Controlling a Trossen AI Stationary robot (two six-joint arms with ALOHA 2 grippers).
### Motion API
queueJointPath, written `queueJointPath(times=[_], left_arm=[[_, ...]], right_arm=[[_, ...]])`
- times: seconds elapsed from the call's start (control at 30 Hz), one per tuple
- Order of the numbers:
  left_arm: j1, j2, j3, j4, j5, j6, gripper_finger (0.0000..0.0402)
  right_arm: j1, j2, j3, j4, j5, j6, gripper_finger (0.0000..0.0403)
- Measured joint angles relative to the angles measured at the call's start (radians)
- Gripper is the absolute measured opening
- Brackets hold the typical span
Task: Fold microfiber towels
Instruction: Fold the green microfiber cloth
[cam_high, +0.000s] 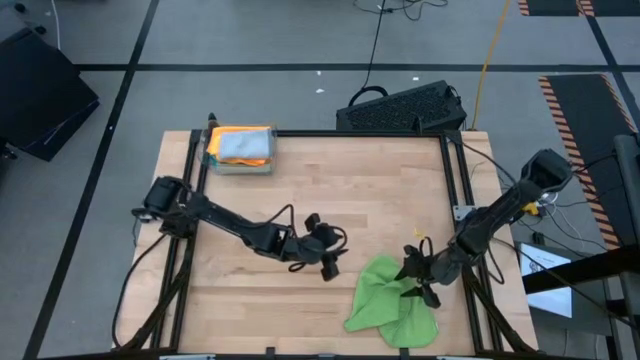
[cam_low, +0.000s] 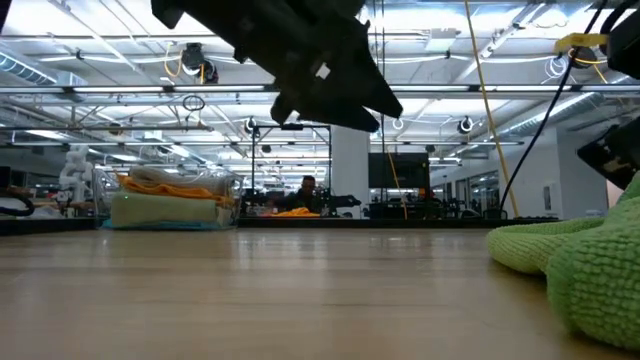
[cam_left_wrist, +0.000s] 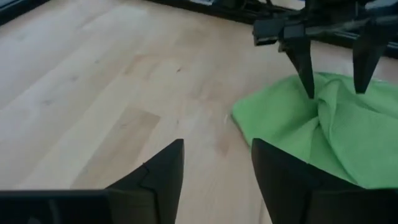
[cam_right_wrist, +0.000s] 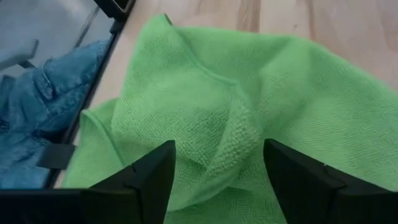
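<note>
A bright green towel (cam_high: 385, 300) lies crumpled on the table near its near right corner, also seen in the low view (cam_low: 580, 255). My right gripper (cam_high: 420, 283) is open over it, its fingers on either side of a raised fold (cam_right_wrist: 233, 134). My left gripper (cam_high: 330, 262) is open above bare wood just left of the towel's edge (cam_left_wrist: 249, 121), with nothing between its fingers (cam_left_wrist: 214, 146). A stack of folded towels (cam_high: 240, 148), with orange and light blue on top, rests at the far left. My right gripper comes slanting down from the table's right side, and its two fingers (cam_left_wrist: 306, 74) stand astride a puckered fold of the green towel (cam_left_wrist: 323, 109). Whether the fingertips touch the cloth I cannot tell. The towel lies slack on the table.
A black keyboard-like object (cam_high: 405, 108) sits beyond the far edge. Black frame rails (cam_high: 450, 180) run along the table's sides. Blue denim (cam_right_wrist: 43, 106) shows past the table's edge beside the towel. Bare wood (cam_high: 340, 190) stretches across the middle and far right.
</note>
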Motion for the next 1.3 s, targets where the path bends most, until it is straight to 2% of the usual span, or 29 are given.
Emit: queueJointPath(times=[0.07,0.13,0.27,0.33,0.37,0.57,0.7,0.83,0.97,1.07,1.2,1.3], left_arm=[[-0.006,0.021,0.0,0.053,-0.011,0.0,0.0191],[-0.008,0.044,0.0,0.107,-0.015,0.0,0.0191],[-0.008,0.091,0.0,0.242,-0.013,0.006,0.0191],[-0.007,0.116,0.0,0.314,-0.013,0.023,0.0191],[-0.007,0.126,0.0,0.346,-0.013,0.03,0.0191],[-0.001,0.181,0.003,0.468,-0.007,0.038,0.0191],[0.011,0.22,0.04,0.492,0.053,0.047,0.0197],[0.012,0.228,0.095,0.492,0.078,0.121,0.0215],[0.021,0.225,0.15,0.478,0.112,0.164,0.0239],[0.042,0.224,0.185,0.422,0.152,0.167,0.0249],[0.072,0.195,0.203,0.197,0.162,0.178,0.0245],[0.095,0.143,0.202,0.054,0.164,0.206,0.0227]], right_arm=[[0.0,0.034,0.0,0.054,0.012,-0.033,0.023],[0.0,0.062,0.0,0.112,0.056,-0.071,0.0204],[-0.004,0.091,0.0,0.157,0.149,-0.138,0.0095],[-0.016,0.091,0.0,0.153,0.158,-0.161,0.0033],[-0.02,0.089,0.0,0.155,0.156,-0.172,0.0017],[-0.043,0.006,0.049,0.023,0.135,-0.204,0.0008],[-0.083,-0.058,0.121,-0.11,0.135,-0.27,0.0004],[-0.154,-0.089,0.184,-0.205,0.237,-0.378,0.0002],[-0.218,-0.104,0.239,-0.213,0.322,-0.527,0.0002],[-0.253,-0.117,0.28,-0.234,0.357,-0.634,0.0002],[-0.282,-0.163,0.333,-0.251,0.442,-0.758,0.0001],[-0.297,-0.214,0.355,-0.263,0.474,-0.858,0.0001]])
